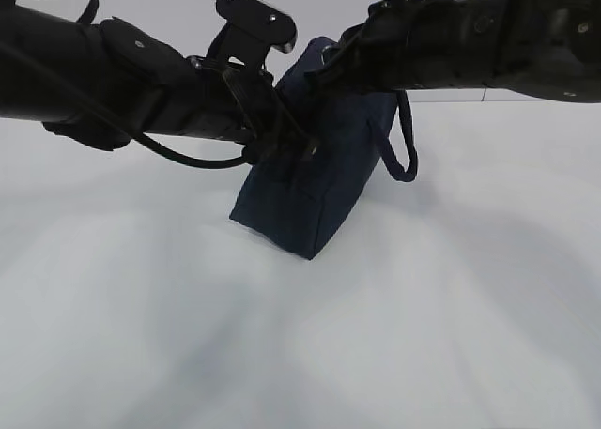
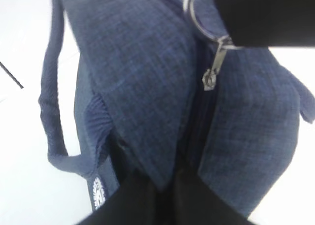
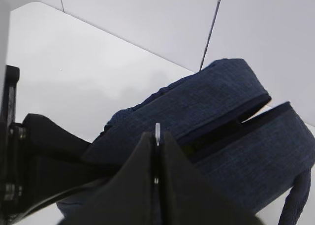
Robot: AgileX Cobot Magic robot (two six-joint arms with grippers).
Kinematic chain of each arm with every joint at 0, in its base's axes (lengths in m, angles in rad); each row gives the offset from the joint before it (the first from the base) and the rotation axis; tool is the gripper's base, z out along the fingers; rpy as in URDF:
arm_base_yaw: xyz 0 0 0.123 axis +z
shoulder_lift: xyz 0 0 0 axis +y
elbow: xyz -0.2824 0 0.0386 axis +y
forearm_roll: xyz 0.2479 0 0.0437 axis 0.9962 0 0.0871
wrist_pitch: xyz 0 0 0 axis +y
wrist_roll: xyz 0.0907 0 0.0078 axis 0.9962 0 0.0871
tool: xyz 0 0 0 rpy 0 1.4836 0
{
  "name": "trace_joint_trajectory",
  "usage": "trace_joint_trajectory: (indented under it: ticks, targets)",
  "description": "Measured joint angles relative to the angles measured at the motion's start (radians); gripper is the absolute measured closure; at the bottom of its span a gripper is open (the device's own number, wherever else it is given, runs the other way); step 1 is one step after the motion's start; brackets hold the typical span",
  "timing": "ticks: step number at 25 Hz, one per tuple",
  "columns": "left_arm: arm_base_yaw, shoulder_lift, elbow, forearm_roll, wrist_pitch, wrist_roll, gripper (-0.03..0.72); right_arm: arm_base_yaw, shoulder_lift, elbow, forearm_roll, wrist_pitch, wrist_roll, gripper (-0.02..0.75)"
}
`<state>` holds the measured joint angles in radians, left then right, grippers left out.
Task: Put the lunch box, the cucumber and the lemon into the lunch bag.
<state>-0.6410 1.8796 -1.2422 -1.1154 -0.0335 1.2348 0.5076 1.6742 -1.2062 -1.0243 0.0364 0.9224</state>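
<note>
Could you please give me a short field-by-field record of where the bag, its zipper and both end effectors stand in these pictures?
bag: navy lunch bag, tilted on the white table
zipper: partly open at one end
ring pull: pinched by right end effector
left end effector: shut on the bag's fabric by the zipper
handles: one loop handle hanging at the side
lunch box, cucumber, lemon: not visible

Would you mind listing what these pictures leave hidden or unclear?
- Lunch bag interior: every view shows only the outside, so no contents can be made out.
- Left gripper: its tips blur into a dark mass at the left wrist view's bottom edge.
- White logo: blurred, cut by that gripper.
</note>
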Motion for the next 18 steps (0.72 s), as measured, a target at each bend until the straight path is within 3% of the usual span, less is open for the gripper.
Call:
trace_joint_trajectory:
  ticks: [10, 18]
  targets:
    - [0.000, 0.000, 0.003, -0.015, 0.014, 0.000, 0.697, -0.004, 0.000, 0.000, 0.000, 0.028, 0.004, 0.738]
    - [0.000, -0.073, 0.086, -0.034, 0.034, 0.000, 0.697, -0.063, 0.000, 0.000, 0.000, -0.001, 0.083, 0.738]
